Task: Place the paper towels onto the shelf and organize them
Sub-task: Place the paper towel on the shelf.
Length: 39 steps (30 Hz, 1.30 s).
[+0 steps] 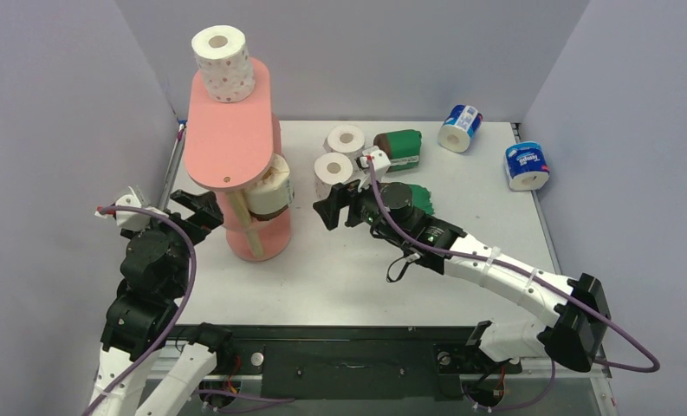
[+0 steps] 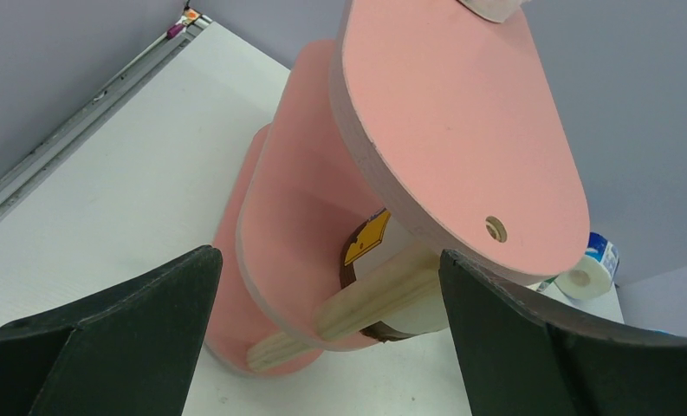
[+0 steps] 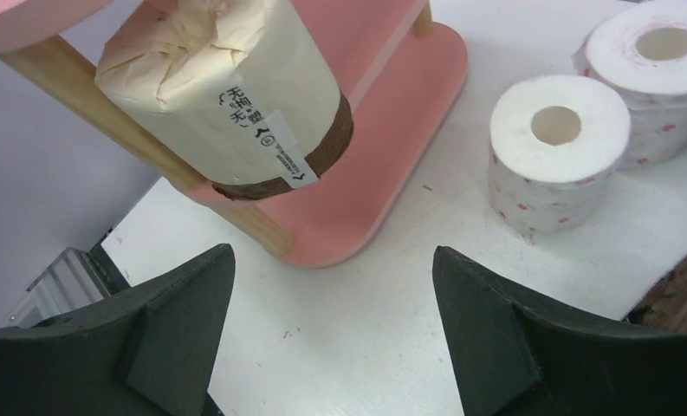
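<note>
The pink shelf (image 1: 227,139) stands at the left of the table. A red-dotted white roll (image 1: 224,62) sits on its top board and a cream roll (image 1: 275,186) on its middle tier. My right gripper (image 1: 324,212) hangs open and empty just right of the shelf, facing the cream roll (image 3: 227,95). Two more red-dotted rolls (image 1: 348,139) (image 1: 333,171) stand behind it. My left gripper (image 1: 203,212) is open and empty at the shelf's left side, close to a wooden post (image 2: 383,299).
A green-wrapped roll (image 1: 400,147) lies behind my right wrist, and another (image 1: 422,199) is partly hidden under it. Two blue-white rolls (image 1: 460,127) (image 1: 527,165) lie at the back right. Grey walls enclose the table on three sides.
</note>
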Tool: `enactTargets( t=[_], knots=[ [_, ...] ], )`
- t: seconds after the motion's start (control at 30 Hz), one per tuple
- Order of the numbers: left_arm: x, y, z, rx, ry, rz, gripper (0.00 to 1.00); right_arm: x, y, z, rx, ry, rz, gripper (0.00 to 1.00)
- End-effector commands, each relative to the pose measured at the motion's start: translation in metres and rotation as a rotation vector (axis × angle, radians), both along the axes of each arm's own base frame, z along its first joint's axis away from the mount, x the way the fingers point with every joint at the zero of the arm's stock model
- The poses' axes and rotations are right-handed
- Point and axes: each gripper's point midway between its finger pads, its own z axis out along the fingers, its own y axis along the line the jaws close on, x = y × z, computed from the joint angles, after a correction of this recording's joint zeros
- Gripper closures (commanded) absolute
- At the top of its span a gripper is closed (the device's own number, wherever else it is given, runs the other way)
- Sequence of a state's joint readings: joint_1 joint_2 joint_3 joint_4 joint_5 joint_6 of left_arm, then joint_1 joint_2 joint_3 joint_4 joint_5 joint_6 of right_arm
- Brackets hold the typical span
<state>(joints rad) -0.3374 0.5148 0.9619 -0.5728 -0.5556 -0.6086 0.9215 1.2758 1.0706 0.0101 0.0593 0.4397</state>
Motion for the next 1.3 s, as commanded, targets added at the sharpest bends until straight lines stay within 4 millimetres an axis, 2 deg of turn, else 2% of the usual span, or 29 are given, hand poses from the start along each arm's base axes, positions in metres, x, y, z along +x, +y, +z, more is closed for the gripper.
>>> enactTargets(
  t=[0.0, 0.3, 0.67, 1.07, 1.27],
  knots=[
    [-0.002, -0.008, 0.022, 0.039, -0.060, -0.068, 0.04, 0.001, 0.023, 0.045, 0.116, -0.172, 0.124, 0.18],
    [-0.006, -0.020, 0.025, 0.022, -0.089, -0.137, 0.04, 0.005, 0.066, 0.033, 0.123, -0.190, 0.218, 0.15],
    [-0.012, -0.022, 0.029, -0.004, -0.122, -0.158, 0.04, 0.021, 0.099, 0.029, 0.108, -0.212, 0.235, 0.14],
    [-0.019, -0.015, 0.024, 0.000, -0.106, -0.130, 0.04, 0.034, 0.121, 0.027, 0.112, -0.206, 0.229, 0.13],
    [-0.027, 0.000, 0.015, 0.011, -0.065, -0.062, 0.04, 0.043, 0.126, 0.023, 0.112, -0.196, 0.194, 0.13]
  ],
)
